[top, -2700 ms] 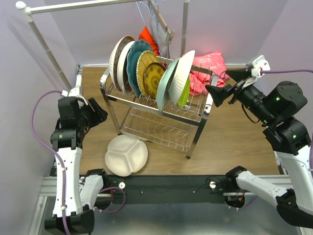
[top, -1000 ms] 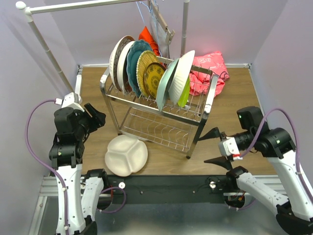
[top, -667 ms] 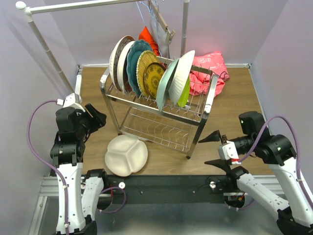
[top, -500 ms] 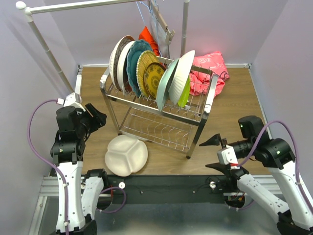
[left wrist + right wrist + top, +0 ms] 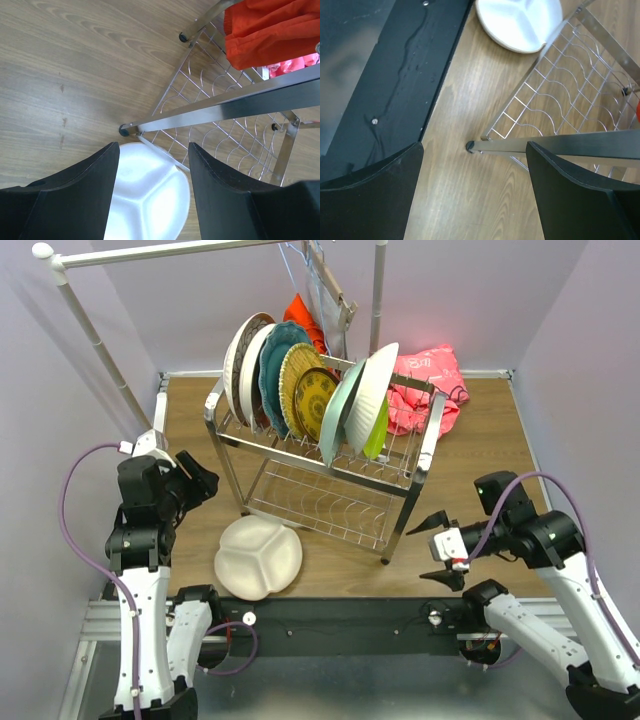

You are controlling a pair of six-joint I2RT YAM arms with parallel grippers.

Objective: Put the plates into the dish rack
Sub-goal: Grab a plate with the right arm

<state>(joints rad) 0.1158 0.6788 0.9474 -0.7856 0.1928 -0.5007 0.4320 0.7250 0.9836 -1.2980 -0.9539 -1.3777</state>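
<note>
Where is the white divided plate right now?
In the top view, the white divided plate lies flat on the table at lower left, by the dish rack's near-left leg.

Dish rack [image 5: 320,502]: centre of table [image 5: 485,455]. Plates [image 5: 283,375]: upright in upper tier. Lone plate [image 5: 258,557]: flat on table, before rack's left front leg. Cloth [image 5: 430,375]: behind rack, right.

Lilac walls [image 5: 180,310] enclose a wood-grain tabletop [image 5: 490,460]; a white-poled rail [image 5: 99,350] stands at the back.

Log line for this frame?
left gripper: open, empty, facing divided plate on table | right gripper: open, empty, by leg of dish rack | other plates: racked
</note>
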